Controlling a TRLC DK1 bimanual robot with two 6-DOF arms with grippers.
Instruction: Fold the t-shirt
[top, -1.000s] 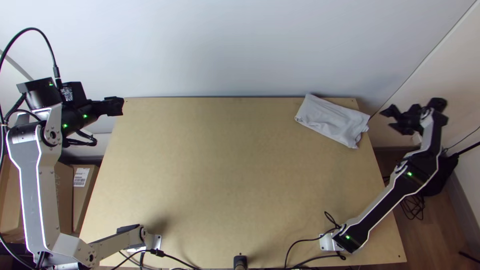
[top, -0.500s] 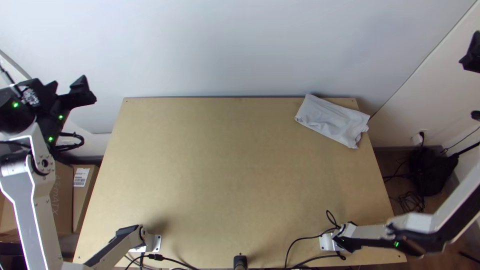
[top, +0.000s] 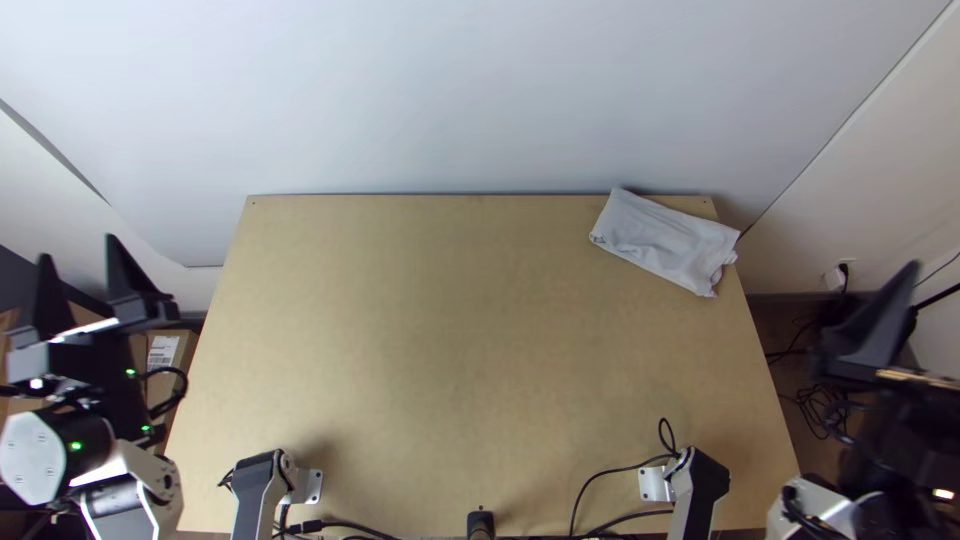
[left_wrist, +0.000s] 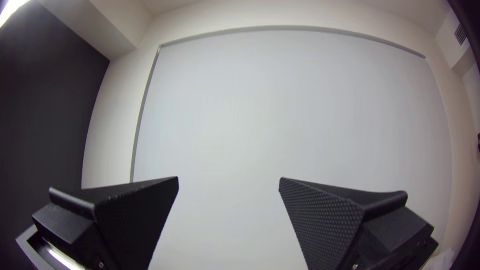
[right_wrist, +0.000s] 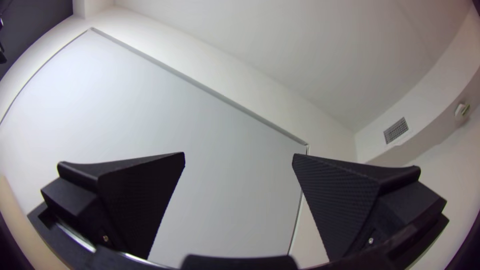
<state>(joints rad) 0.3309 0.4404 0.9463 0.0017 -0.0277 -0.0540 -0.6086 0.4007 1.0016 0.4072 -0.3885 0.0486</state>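
Note:
The light grey t-shirt (top: 665, 242) lies as a folded, roughly rectangular bundle at the table's far right corner, slightly askew, with small creases at its right end. Off the table's left side, my left gripper (top: 80, 248) is up in the air, far from the cloth; in the left wrist view the left gripper (left_wrist: 229, 179) is open with bare wall behind it. My right gripper (top: 912, 268) is raised beyond the table's right edge, apart from the cloth. In the right wrist view the right gripper (right_wrist: 239, 154) stands open and holds nothing.
The wooden table (top: 430, 330) spreads between the arms. Black cables (top: 600, 490) run along its near edge, by both bases. Cardboard boxes (top: 170, 370) are on the floor at the left, and a black bag with cords is on the floor at the right.
Both arms have drawn back toward their base sides: the left gripper went left and down the picture, the right one swung out rightward and then down the picture. The t-shirt has stayed put.

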